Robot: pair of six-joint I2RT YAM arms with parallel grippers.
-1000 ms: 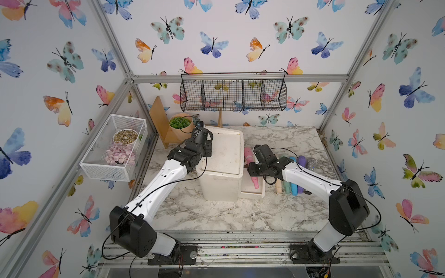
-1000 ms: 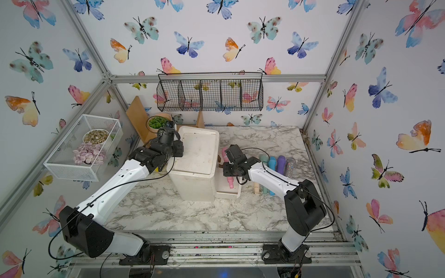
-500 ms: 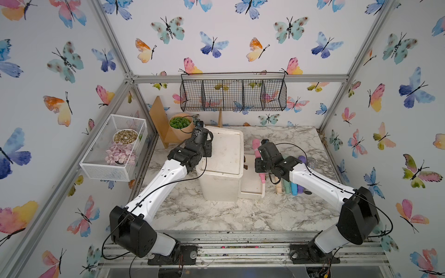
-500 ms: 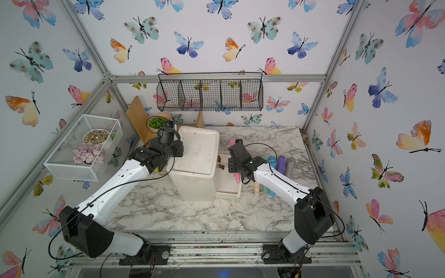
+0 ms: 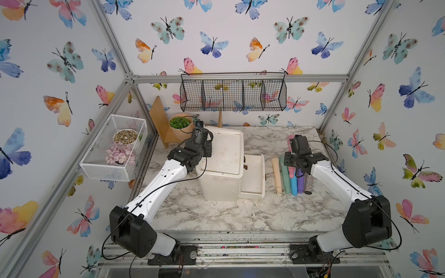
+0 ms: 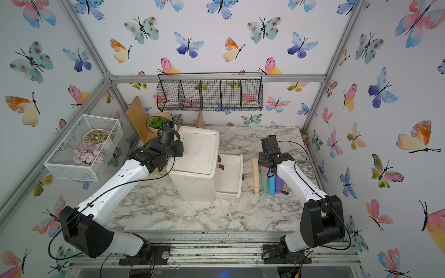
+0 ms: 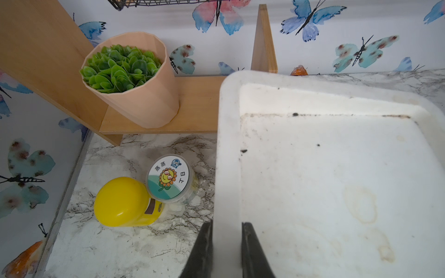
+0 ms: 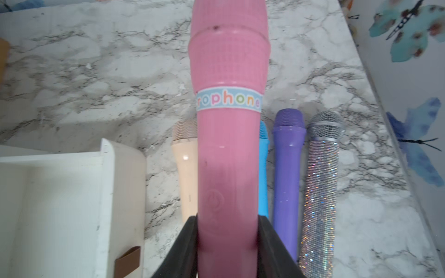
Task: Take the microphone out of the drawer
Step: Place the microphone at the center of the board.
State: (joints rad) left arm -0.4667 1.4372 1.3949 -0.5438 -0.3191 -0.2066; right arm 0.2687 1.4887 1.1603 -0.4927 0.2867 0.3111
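The right gripper (image 8: 227, 219) is carrying the smooth pink microphone (image 8: 228, 134), now clear of the white drawer (image 5: 262, 168); the left gripper (image 7: 227, 225) is pinching the cabinet rim (image 7: 227, 156).

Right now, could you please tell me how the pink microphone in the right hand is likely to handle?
The pink microphone looks like rigid moulded plastic, so probably stiff and light. Its smooth, glossy handle may slip in the right hand. Being round, it would likely roll if laid down loose.
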